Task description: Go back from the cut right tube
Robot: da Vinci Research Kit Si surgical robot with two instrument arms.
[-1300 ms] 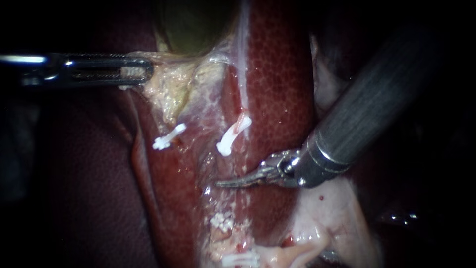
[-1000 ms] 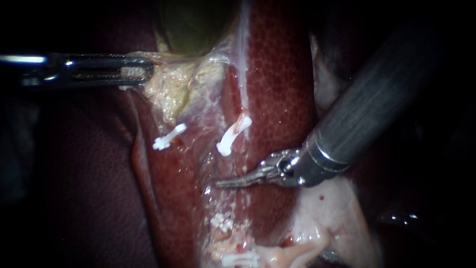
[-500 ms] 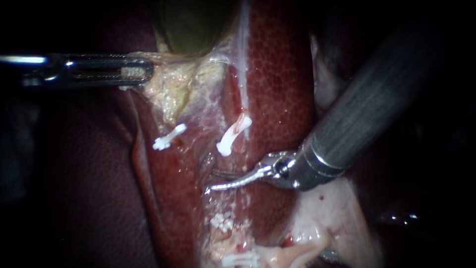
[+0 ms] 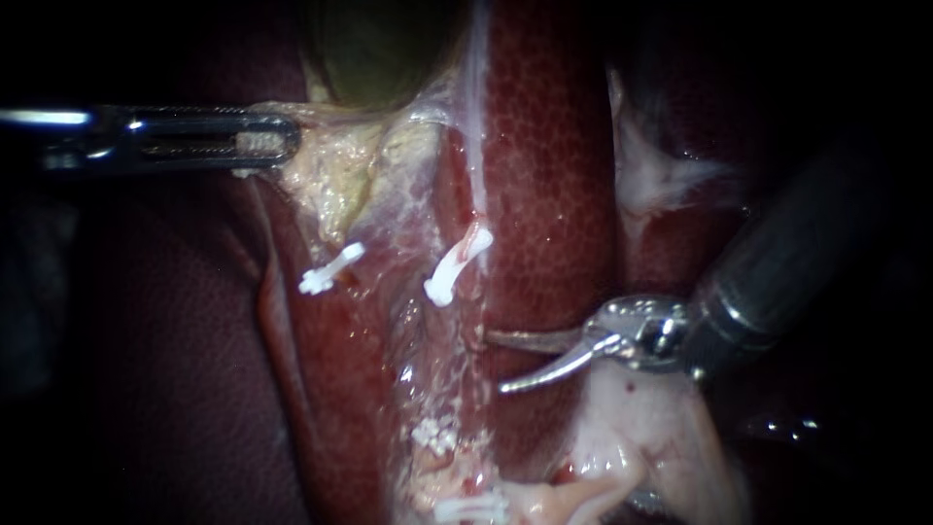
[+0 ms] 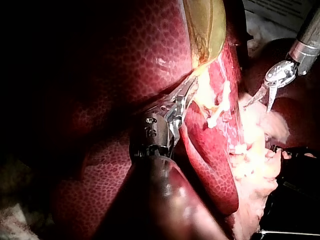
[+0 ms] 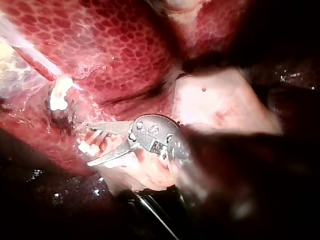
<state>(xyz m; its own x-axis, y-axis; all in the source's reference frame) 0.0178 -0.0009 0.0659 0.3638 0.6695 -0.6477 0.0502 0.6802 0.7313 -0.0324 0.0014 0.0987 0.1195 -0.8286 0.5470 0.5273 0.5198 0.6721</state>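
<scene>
**Two open jaws to draw clear of the cut**

Both curved jaws of my right instrument (image 4: 494,362) stand apart with nothing between them. Their tips lie just beside the gap in the right tube (image 4: 474,219), below its clip (image 4: 455,267) and above the lower clips (image 4: 434,435). The cut ends themselves are hard to make out among the wet tissue, so I judge the gap by the clips.

To back out well, I would bring the jaws together first. Then I would pull along the shaft's own line, towards the upper right, so no tip rakes the liver (image 4: 554,194) or snags a clip.

My left instrument (image 4: 282,136) is clamped on the pale tissue (image 4: 330,180) under the gallbladder (image 4: 379,49). I would hold that tension steady, since slack could let the stump fall against the tips.
</scene>
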